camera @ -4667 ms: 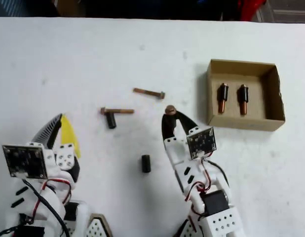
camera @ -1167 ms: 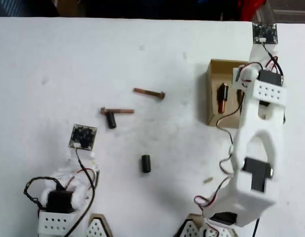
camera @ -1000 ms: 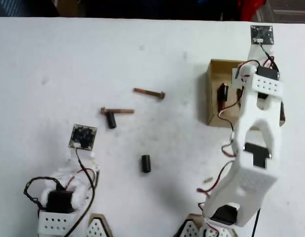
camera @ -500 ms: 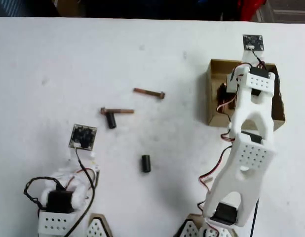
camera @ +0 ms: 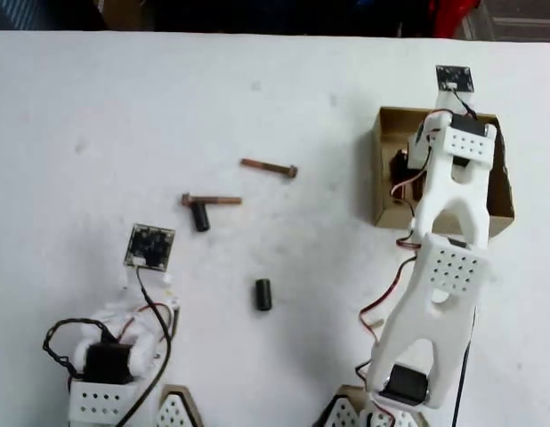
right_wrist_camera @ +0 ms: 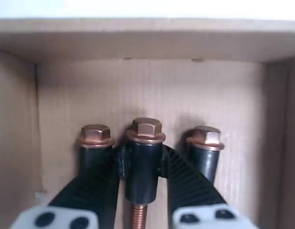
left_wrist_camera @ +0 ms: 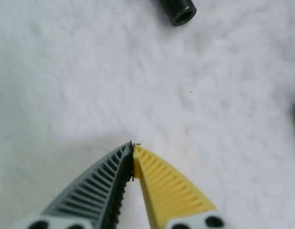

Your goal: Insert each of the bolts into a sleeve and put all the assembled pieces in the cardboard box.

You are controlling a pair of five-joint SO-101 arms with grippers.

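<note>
My right gripper (right_wrist_camera: 142,157) is down inside the cardboard box (right_wrist_camera: 147,90), shut on an assembled bolt and sleeve (right_wrist_camera: 143,167) that stands between two other assembled pieces (right_wrist_camera: 94,143) (right_wrist_camera: 205,145). From above, the right arm (camera: 448,213) covers most of the box (camera: 392,117). On the table lie a bare bolt (camera: 269,166), a second bolt (camera: 211,200) with a black sleeve (camera: 199,216) touching it, and a lone sleeve (camera: 262,294). My left gripper (left_wrist_camera: 133,147) is shut and empty above bare table, with a sleeve (left_wrist_camera: 178,9) some way off.
The left arm (camera: 110,356) is folded back at the near left corner of the white table (camera: 97,107). The right arm's cables (camera: 395,285) hang over the table in front of the box.
The right arm carried an assembled piece from the table centre to the box and over the last second sank lower into it. The left arm folded back earlier and has held still since.
</note>
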